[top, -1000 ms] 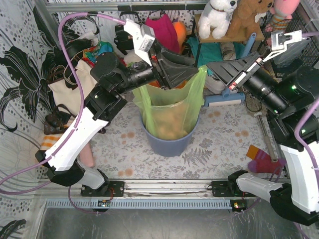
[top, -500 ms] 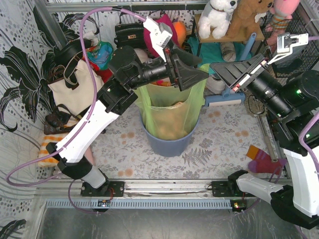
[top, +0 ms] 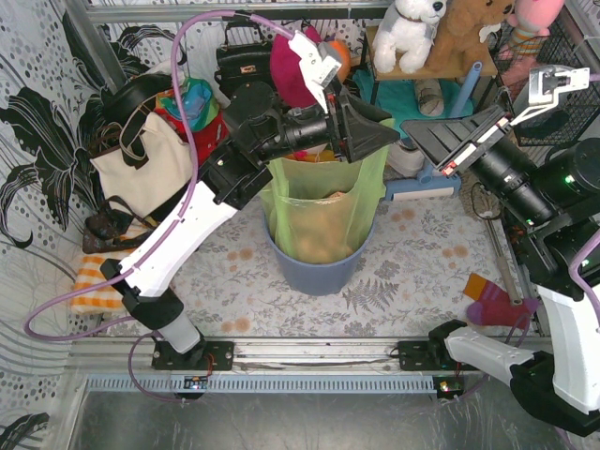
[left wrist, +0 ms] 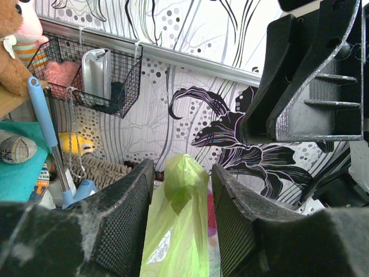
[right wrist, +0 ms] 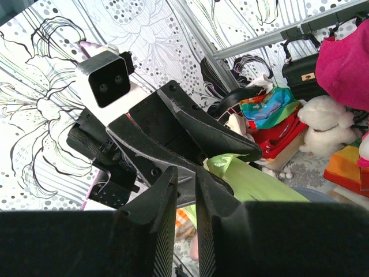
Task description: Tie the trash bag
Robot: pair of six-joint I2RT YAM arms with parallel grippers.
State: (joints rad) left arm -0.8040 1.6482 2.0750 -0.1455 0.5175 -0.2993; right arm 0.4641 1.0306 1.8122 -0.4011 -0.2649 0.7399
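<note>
The light-green trash bag [top: 319,220] stands in a blue-grey bin [top: 314,272] at the table's middle, with brown paper showing through it. My left gripper [top: 389,131] reaches over the bag's far right side. In the left wrist view its jaws [left wrist: 181,173] stand apart, with the bag's upright handle ear [left wrist: 183,190] between them, touching neither pad. My right gripper [top: 412,133] points left, tip to tip with the left one. In its wrist view the jaws [right wrist: 185,173] are nearly together with nothing between them, and the bag's ear [right wrist: 230,164] shows just beyond.
A cream tote bag [top: 141,164] and a black handbag [top: 244,61] stand at the left and back. Plush toys [top: 412,28] sit on a back shelf. A blue brush and pan [top: 422,187] lie right of the bin, and a magenta sock [top: 492,300] lies at the right.
My left arm has swung slightly right. My right gripper has shifted slightly right.
</note>
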